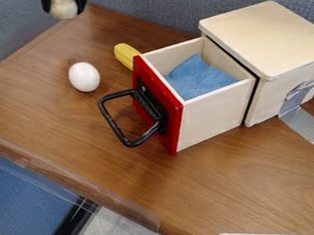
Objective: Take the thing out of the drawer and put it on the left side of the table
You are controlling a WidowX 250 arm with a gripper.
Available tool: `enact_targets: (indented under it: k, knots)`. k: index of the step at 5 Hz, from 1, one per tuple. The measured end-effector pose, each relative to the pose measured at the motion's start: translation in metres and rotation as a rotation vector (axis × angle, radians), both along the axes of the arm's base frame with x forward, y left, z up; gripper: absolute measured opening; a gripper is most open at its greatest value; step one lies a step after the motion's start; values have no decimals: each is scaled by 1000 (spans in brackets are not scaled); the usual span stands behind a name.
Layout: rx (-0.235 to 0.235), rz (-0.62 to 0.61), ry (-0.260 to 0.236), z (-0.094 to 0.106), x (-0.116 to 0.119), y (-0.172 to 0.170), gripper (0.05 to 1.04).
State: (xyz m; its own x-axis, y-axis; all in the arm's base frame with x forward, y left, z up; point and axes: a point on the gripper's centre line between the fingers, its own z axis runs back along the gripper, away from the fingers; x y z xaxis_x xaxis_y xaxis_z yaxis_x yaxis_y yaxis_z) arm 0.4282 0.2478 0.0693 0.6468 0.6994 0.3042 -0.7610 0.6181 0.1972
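The black gripper (65,2) is at the top left edge, high over the table's back left corner, shut on a whitish round thing (64,8) that sits between its fingers. Well to the right and lower down, the wooden drawer (216,108) with a red front (172,131) and black handle (128,141) stands pulled out of its box (269,37). A crumpled blue cloth (200,77) lies inside the drawer; anything under it is hidden.
A white egg (84,77) lies on the table (73,124) left of the drawer. Behind the red front is a yellow, elongated thing (125,55), partly hidden. Grey tape (302,120) runs from the box to the table. A blue-grey partition (146,7) borders the back.
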Motion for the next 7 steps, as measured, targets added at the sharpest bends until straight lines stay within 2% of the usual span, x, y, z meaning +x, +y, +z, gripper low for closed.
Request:
enact_targets:
  k: [1, 2, 3, 4, 5, 6, 7]
  knots:
    - [13, 12, 58, -17, 0, 6, 886]
    - [9, 6, 142, -30, 6, 7, 932]
    - [24, -3, 182, -31, 9, 5, 1007]
    - [39, -16, 204, -44, 3, 4, 1001]
    - [73, -32, 146, -23, 2, -3, 1001]
    - [105, -49, 34, 21, 1, -11, 1001]
    - [148, -90, -106, 75, -9, -30, 1001]
